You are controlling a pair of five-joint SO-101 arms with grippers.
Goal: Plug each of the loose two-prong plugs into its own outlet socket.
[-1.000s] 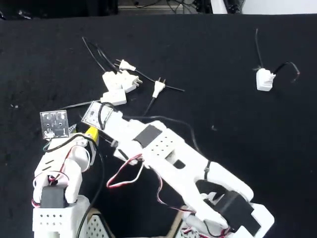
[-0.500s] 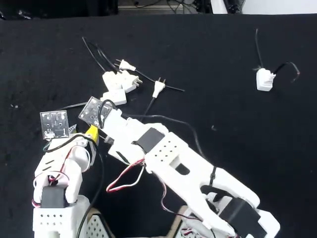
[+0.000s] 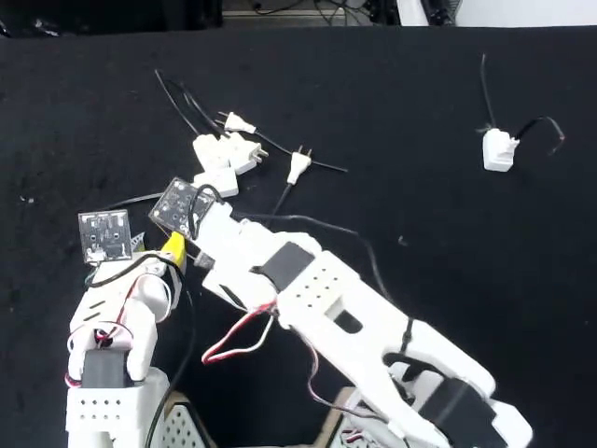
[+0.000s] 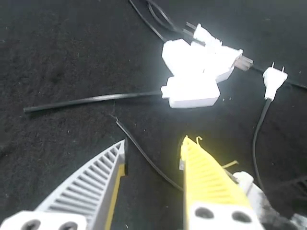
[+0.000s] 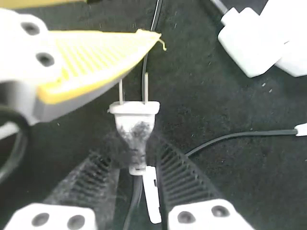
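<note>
The white two-prong plug (image 5: pixel 134 122) sits between the fingers of the right gripper (image 5: pixel 136 160), which is closed on its body. Its two metal prongs point away, toward the yellow finger (image 5: pixel 91 52) of the left gripper (image 4: pixel 153 143). That gripper stands open and empty, near the white outlet sockets (image 4: pixel 192 72) on the black table (image 3: pixel 420 140).

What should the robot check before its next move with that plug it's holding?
1. Right tool gripping the two-prong plug: ok.
2. Both prongs straight and bare: ok.
3. Left tool open, holding nothing: ok.
4. Room in front of the plug: not ok, the left tool's yellow finger sits right by the prongs.
5. Empty socket on the white outlet blocks facing the plug: cannot tell.
</note>
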